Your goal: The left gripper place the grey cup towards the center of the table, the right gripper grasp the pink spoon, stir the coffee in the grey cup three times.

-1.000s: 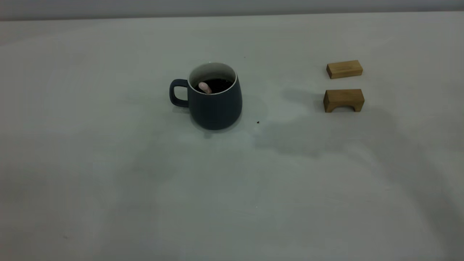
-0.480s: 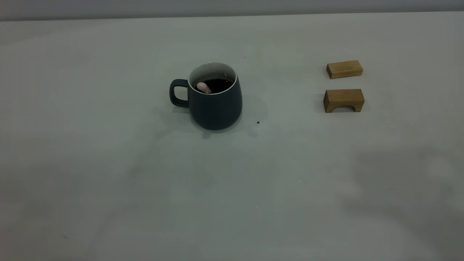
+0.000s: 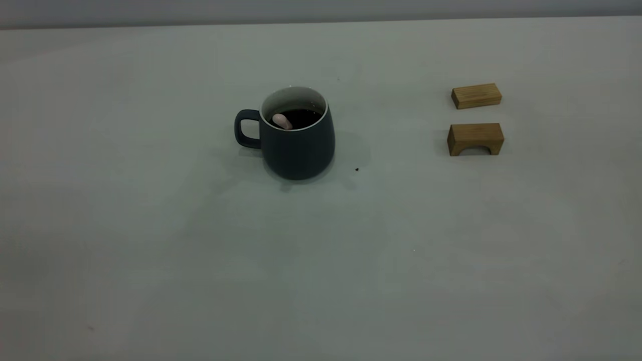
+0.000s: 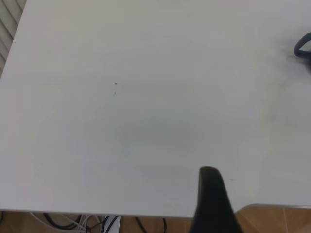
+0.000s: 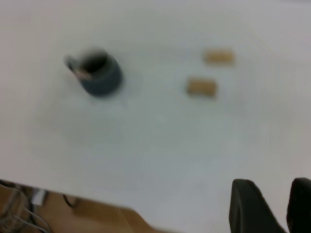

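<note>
The grey cup (image 3: 297,134) stands upright toward the middle of the desk (image 3: 150,240), somewhat nearer the far edge, handle turned to the left side. Dark coffee (image 3: 301,117) fills it part way, and the pink spoon (image 3: 282,121) leans inside, only its rounded handle end showing above the liquid against the rim on the handle side.

The cup looks like glazed ceramic: heavy, rigid, breakable, wide at the base and so steady, but the liquid would slosh if it were jolted. Its loop handle or the wall are the places to hold. The spoon is light and stiff; its smooth handle is probably wet and slippery, and little of it is free, so a pinch from above on the exposed tip seems the only way in.

The left tool (image 4: 212,204) sits over the near edge, one dark finger in view; whether it is apart or together I cannot tell. The right tool (image 5: 272,206) is also back at the near edge, fingers apart, holding nothing.

Two wooden blocks (image 3: 476,96) (image 3: 475,139) lie toward the right edge, well apart from the cup; nothing blocks the approach.
</note>
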Robot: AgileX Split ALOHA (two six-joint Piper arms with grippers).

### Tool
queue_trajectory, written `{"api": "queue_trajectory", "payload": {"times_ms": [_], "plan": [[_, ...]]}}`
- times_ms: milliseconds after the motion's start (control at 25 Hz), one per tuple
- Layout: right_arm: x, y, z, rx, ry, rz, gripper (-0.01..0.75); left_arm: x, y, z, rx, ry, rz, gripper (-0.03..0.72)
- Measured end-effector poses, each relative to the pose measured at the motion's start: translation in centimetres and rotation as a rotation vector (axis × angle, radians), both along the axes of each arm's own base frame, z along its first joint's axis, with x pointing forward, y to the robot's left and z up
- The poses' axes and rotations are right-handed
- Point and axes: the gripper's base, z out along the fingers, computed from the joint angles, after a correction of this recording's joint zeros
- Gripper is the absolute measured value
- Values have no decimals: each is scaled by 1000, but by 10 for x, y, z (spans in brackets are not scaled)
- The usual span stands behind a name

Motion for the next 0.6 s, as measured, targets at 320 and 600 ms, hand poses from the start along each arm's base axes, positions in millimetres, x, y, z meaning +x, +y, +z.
{"api": "queue_trajectory", "payload": {"times_ms": [320, 600], "plan": [[-29, -7, -87, -105, -1, -38, 235, 0, 0, 0, 0, 0, 0, 572], [-39, -9, -98, -140, -140, -42, 236, 0, 0, 0, 0, 0, 0, 572]]}}
